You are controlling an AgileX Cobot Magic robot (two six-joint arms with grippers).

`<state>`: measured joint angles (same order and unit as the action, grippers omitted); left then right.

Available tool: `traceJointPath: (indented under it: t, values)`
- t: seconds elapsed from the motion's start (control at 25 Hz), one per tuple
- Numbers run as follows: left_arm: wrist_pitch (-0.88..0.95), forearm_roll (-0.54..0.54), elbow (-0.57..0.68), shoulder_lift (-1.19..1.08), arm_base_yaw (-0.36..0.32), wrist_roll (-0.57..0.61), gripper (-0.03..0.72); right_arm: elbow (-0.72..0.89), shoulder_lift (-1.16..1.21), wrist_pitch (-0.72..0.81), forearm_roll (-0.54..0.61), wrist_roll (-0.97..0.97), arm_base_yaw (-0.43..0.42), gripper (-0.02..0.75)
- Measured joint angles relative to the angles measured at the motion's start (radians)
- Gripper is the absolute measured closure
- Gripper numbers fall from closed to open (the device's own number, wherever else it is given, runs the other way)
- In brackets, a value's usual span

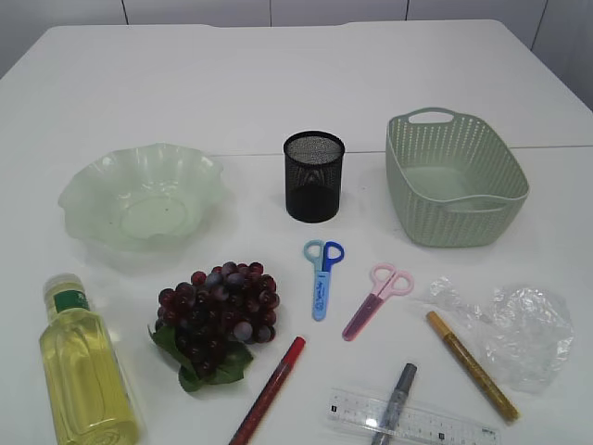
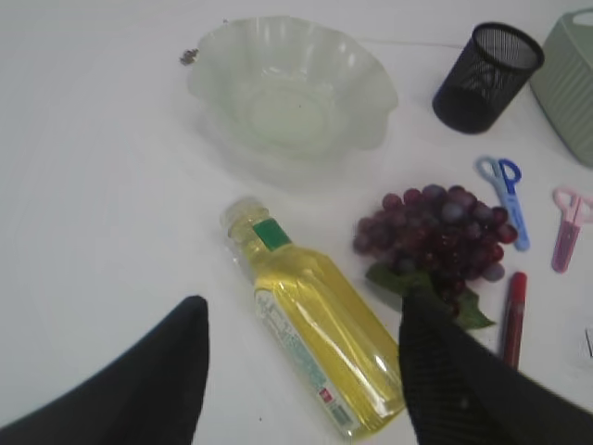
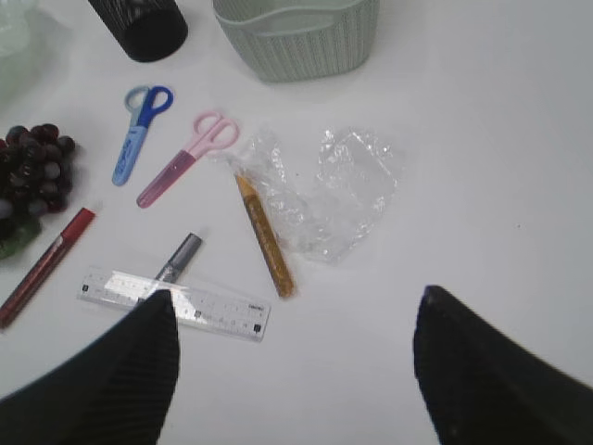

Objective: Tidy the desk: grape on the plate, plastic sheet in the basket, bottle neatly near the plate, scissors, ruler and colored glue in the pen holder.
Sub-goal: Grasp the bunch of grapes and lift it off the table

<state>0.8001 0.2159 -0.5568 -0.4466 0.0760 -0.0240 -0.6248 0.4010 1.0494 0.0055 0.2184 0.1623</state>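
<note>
The yellow bottle (image 2: 315,334) lies on its side below my open left gripper (image 2: 304,301), untouched. The grape (image 1: 220,311) rests beside it, in front of the pale green plate (image 1: 93,181). Blue scissors (image 1: 321,273) and pink scissors (image 1: 375,298) lie before the black mesh pen holder (image 1: 313,176). Red (image 1: 269,389), grey (image 1: 396,400) and gold colored glue (image 1: 471,363) pens lie near the clear ruler (image 3: 176,303). The crumpled plastic sheet (image 3: 338,190) sits in front of the green basket (image 1: 454,176). My right gripper (image 3: 296,294) hangs open over bare table, right of the ruler.
The white table runs on past the ruler (image 1: 412,422) and the bottle (image 1: 83,371). Neither gripper shows in the exterior view. The basket and the pen holder hold nothing.
</note>
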Motion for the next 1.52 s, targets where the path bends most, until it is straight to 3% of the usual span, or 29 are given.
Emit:
traceJointPath:
  t: [0.28, 0.72, 0.88, 1.04, 1.28, 1.52]
  values:
    - [-0.021, 0.006, -0.116, -0.387, 0.167, 0.049, 0.214, -0.008, 0.112, 0.006, 0.004, 0.002, 0.0, 0.161]
    - [-0.018, -0.004, -0.527, -1.067, 0.383, 0.193, 0.217, -0.008, 0.154, 0.03, 0.004, 0.006, 0.0, 0.161]
    - [0.019, -0.071, -0.655, -1.259, 0.447, 0.213, 0.217, -0.008, 0.158, 0.036, 0.005, 0.008, 0.0, 0.161]
    - [0.046, -0.15, -0.721, -1.386, 0.486, 0.215, 0.195, -0.008, 0.167, 0.038, 0.005, 0.008, 0.0, 0.16]
    - [0.065, -0.176, -0.727, -1.458, 0.519, 0.246, 0.074, -0.008, 0.189, 0.038, 0.005, 0.008, 0.0, 0.16]
    - [0.034, -0.185, -0.727, -1.467, 0.533, 0.286, 0.056, -0.008, 0.189, 0.037, 0.005, 0.008, 0.0, 0.161]
